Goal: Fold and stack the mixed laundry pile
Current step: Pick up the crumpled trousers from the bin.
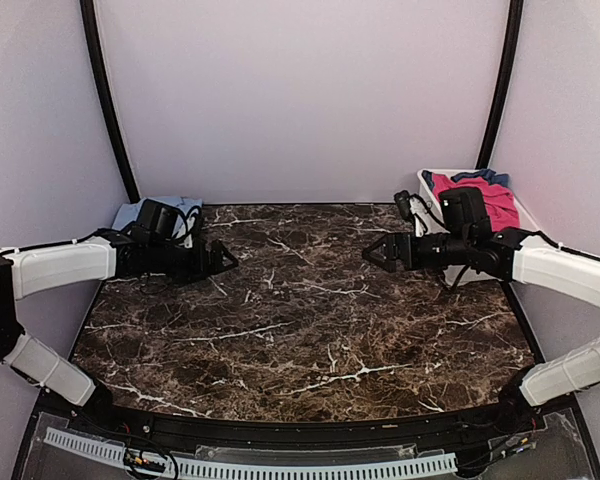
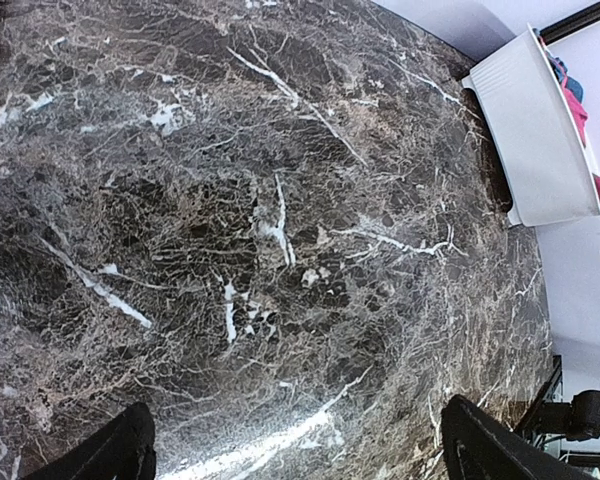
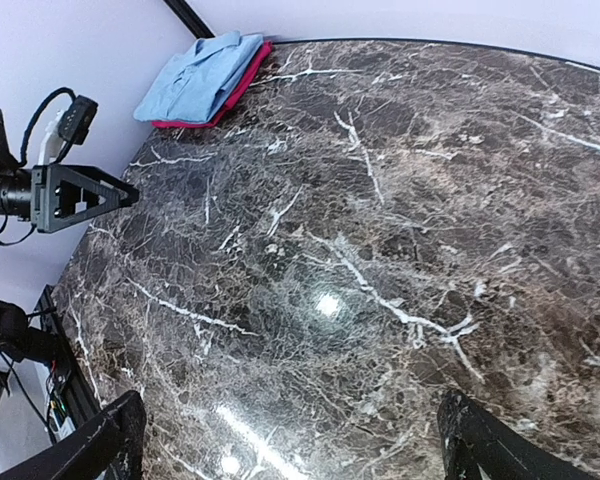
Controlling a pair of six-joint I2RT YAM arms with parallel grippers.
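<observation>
Marble, dark brown with white veins: table top [image 1: 300, 320].

Black plastic, two units: left gripper [image 1: 227, 259] over the far-left part of the table, pointing right; right gripper [image 1: 372, 252] over the far-right part, pointing left. The two tips face each other, well apart. Both have their jaws spread wide and carry nothing.

White plastic: rectangular tub [image 2: 535, 130] at the far-right corner, standing on the table top.

Cloth, in the tub: mixed laundry pile, unfolded, showing a magenta-pink garment [image 1: 495, 205] with a navy-blue garment [image 1: 480, 178] at its far side.

Cloth, far-left corner: light blue shirt [image 3: 200, 75], folded flat, lying on a folded pink cloth [image 3: 248, 72] whose edge shows beneath it.
</observation>
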